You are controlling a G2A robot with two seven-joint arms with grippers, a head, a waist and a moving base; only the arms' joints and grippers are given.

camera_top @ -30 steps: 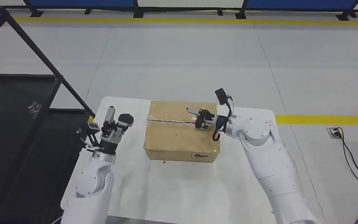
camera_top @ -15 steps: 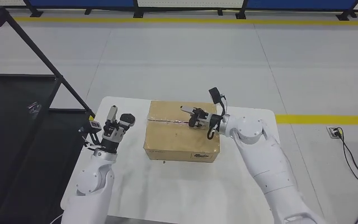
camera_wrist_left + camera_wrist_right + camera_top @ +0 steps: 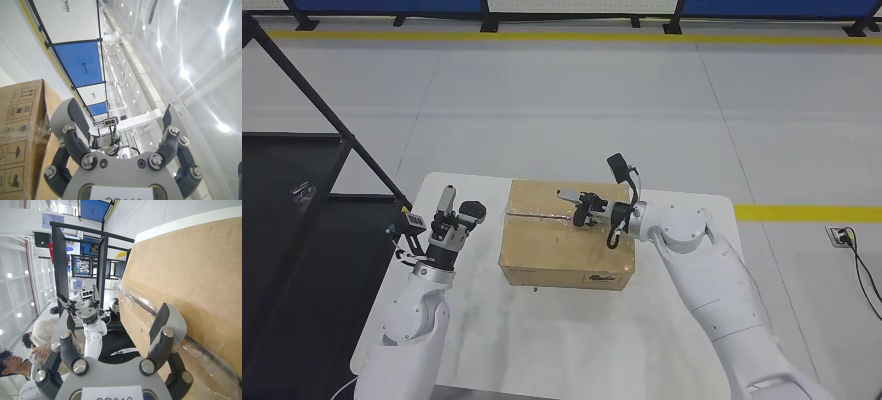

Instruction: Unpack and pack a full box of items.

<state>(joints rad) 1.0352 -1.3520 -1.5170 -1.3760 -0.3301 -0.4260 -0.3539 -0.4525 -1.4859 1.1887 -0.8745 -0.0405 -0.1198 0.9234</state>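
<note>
While your left gripper (image 3: 122, 109) stands empty, jaws spread, just left of the box (image 3: 567, 250), the box sits shut mid-way across the table (image 3: 572, 340). Your right gripper (image 3: 115, 317), jaws also apart, lies over the taped seam (image 3: 537, 213). Expect stiff cardboard, probably heavy when full and slick along that seam; take hold where it meets the box's side.

Table (image 3: 572, 330) room flanking central taped box (image 3: 557, 250)
</note>
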